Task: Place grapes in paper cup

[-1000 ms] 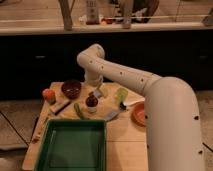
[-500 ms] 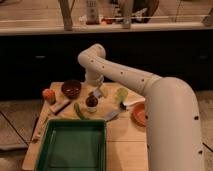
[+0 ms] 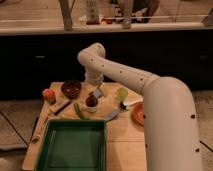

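Note:
The grapes [image 3: 91,100], a dark reddish-purple lump, sit on top of the small white paper cup [image 3: 91,108] near the middle of the wooden table [image 3: 122,142]. My gripper [image 3: 96,92] hangs directly above them, at the end of the white arm that bends down from its elbow [image 3: 93,54]. The gripper is open, with its tips right over the grapes. I cannot tell whether the tips touch the berries.
A dark brown bowl [image 3: 71,89] and an orange-red fruit [image 3: 48,95] are at the back left. A yellow-green cup [image 3: 122,94] and an orange plate [image 3: 137,113] are on the right. A green vegetable [image 3: 79,111] lies by the cup. A green tray [image 3: 70,147] fills the front.

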